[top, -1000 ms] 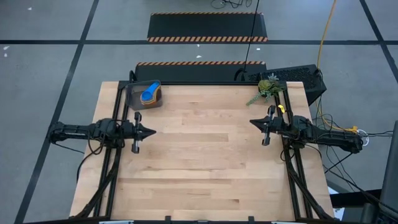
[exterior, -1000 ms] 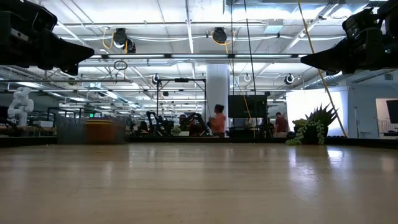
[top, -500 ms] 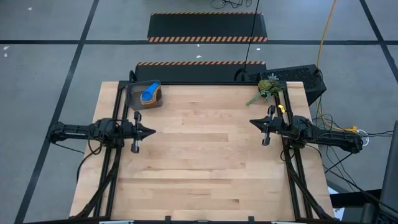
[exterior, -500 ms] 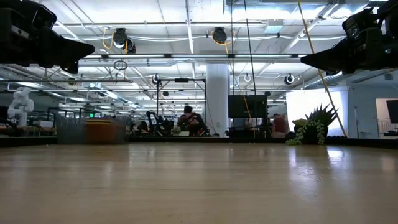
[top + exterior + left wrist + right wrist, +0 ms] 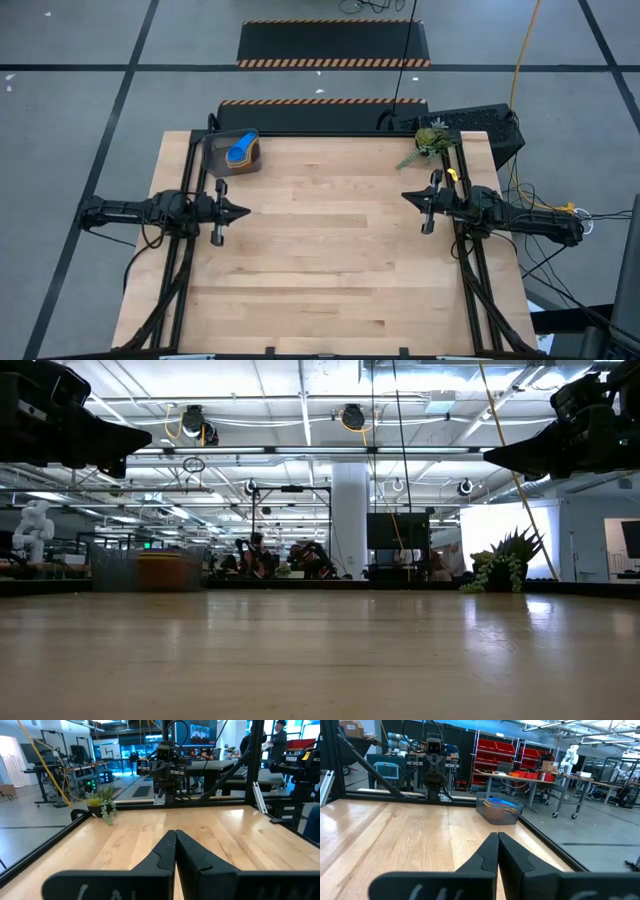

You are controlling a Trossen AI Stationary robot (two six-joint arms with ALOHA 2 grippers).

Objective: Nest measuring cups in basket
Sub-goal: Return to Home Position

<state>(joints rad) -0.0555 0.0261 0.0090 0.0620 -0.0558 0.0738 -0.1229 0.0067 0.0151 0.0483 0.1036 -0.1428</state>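
Observation:
The grey basket [image 5: 232, 153] stands at the table's far left corner, with nested measuring cups [image 5: 240, 150] inside; a blue cup shows on top and an orange one beneath. The basket [image 5: 498, 809] and its blue cup [image 5: 497, 800] also show in the right wrist view, and the low view has the basket [image 5: 145, 570] far off. My left gripper [image 5: 243, 211] hovers shut above the table's left side, pointing right, with its shut fingertips [image 5: 175, 834] in the left wrist view. My right gripper [image 5: 406, 197] hovers shut at the right side, pointing left, fingertips [image 5: 497, 836] together. Neither touches anything.
A green plant sprig [image 5: 429, 145] sits at the table's far right corner, seen also as the sprig [image 5: 102, 800] in the left wrist view. Bare wooden table [image 5: 330, 260] lies between the two arms. People move in the room behind the table.

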